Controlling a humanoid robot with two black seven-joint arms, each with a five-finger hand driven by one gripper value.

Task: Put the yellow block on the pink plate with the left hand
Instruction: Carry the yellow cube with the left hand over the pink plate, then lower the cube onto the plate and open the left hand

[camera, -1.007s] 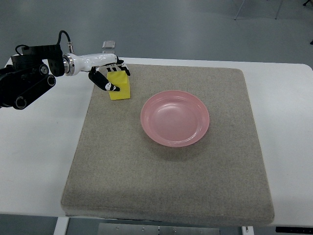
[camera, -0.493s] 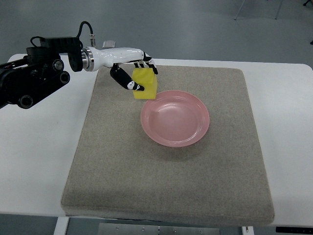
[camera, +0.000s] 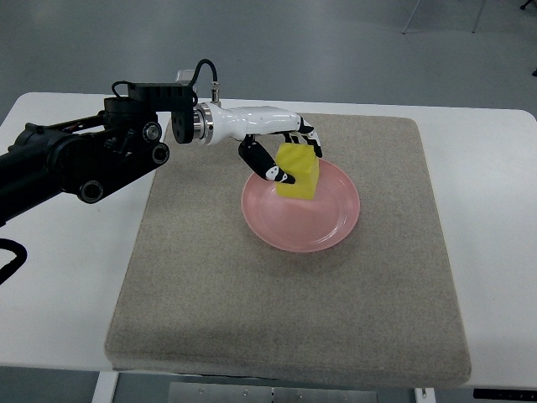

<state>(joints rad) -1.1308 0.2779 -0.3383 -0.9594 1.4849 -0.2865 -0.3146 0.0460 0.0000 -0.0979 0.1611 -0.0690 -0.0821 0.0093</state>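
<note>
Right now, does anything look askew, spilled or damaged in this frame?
Nothing stands out. The left hand grips the yellow block over the pink plate, which sits flat on the grey mat. No spill or damage shows.

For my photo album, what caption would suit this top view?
Robot's left hand holds a yellow block over a pink plate on a grey mat.
</note>
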